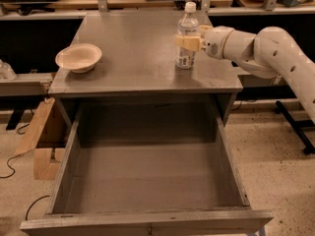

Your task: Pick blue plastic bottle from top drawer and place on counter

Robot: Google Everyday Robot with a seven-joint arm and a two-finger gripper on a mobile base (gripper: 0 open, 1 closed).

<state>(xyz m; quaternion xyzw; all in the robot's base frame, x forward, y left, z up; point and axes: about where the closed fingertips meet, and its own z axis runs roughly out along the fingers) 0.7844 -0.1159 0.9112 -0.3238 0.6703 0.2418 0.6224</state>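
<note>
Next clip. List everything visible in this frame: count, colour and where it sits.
bottle: one, clear with a white cap and white-blue label, upright on the counter's right front part
counter: one, grey, top of the cabinet
drawer: one, grey, pulled open below the counter
bowl: one, cream, near the counter's left edge
box: one, brown cardboard, on the floor left of the drawer
workbench: one, wooden, behind the counter
arm: one, white, reaching in from the right
gripper: one, beige fingers opening around the bottle's middle
</note>
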